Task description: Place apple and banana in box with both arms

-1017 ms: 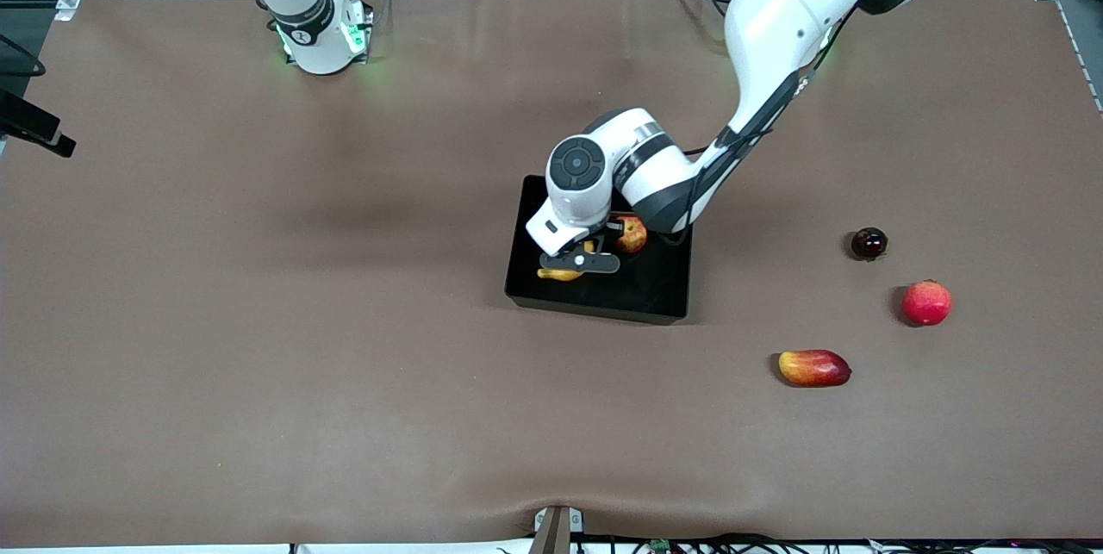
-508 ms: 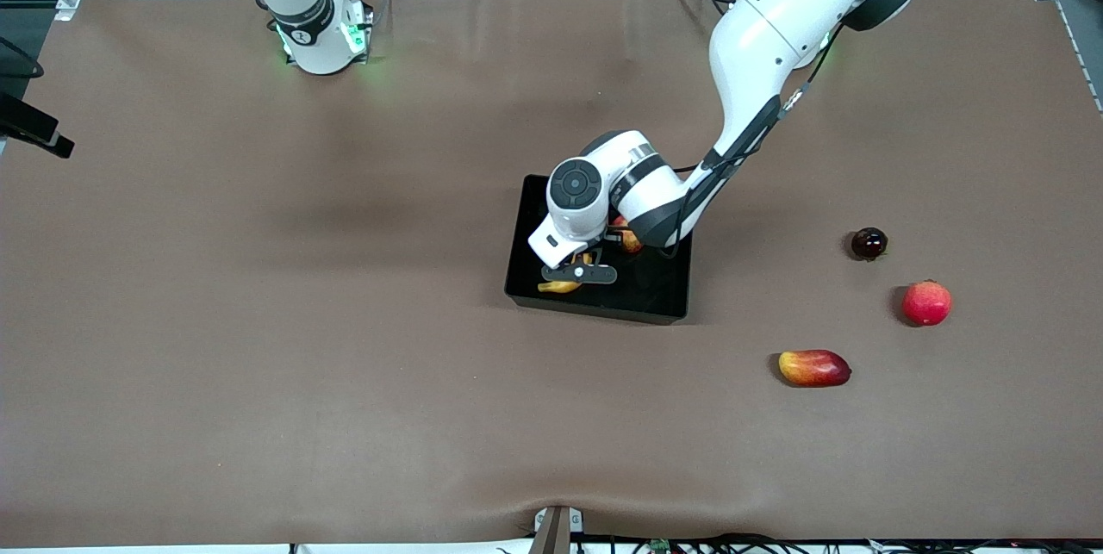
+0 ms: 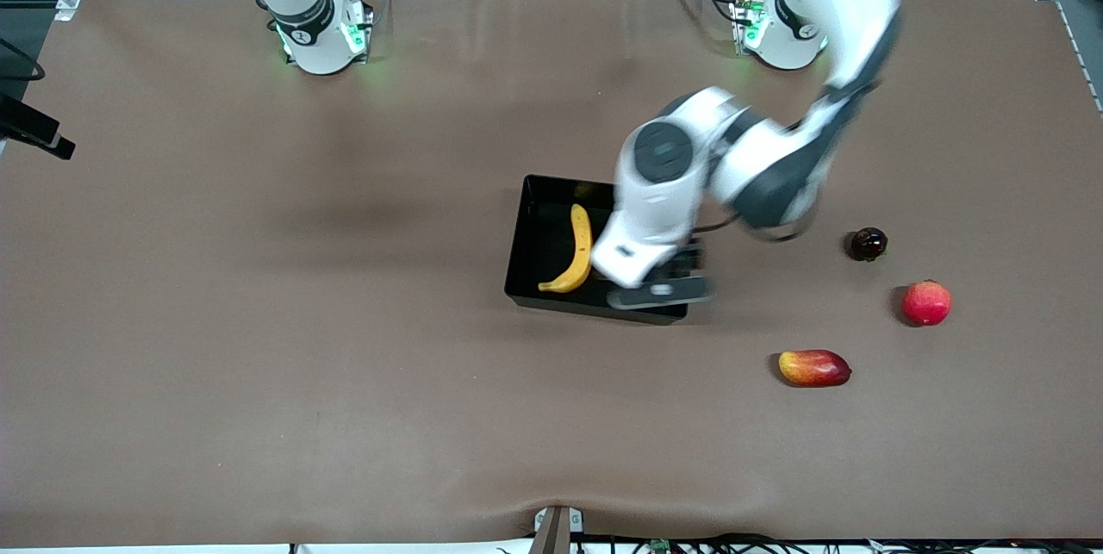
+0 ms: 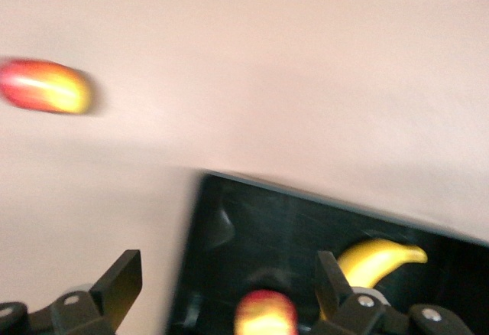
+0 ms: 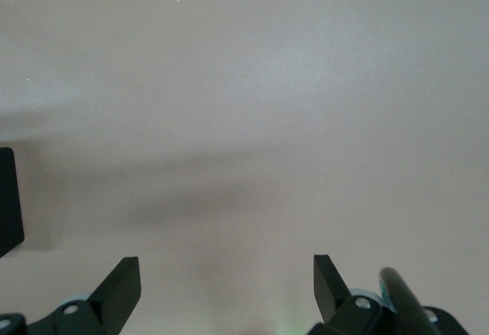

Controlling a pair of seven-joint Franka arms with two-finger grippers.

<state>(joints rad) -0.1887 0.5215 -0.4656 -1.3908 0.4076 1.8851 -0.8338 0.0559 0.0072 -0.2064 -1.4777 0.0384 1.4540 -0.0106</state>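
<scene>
The black box stands mid-table. The yellow banana lies in it at the end toward the right arm, and also shows in the left wrist view. The apple lies on the box floor in the left wrist view; in the front view the left arm hides it. My left gripper is open and empty above the box's end toward the left arm, with its fingers apart in its wrist view. My right gripper is open and empty over bare table and shows at the left edge of the front view.
An oblong red-yellow fruit lies on the table nearer the front camera than the box, and also shows in the left wrist view. A pinkish-red round fruit and a small dark round fruit lie toward the left arm's end.
My left gripper has lifted off the banana and swung toward the left arm's end of the box. The banana now lies uncovered; the arm now covers the apple in the front view.
</scene>
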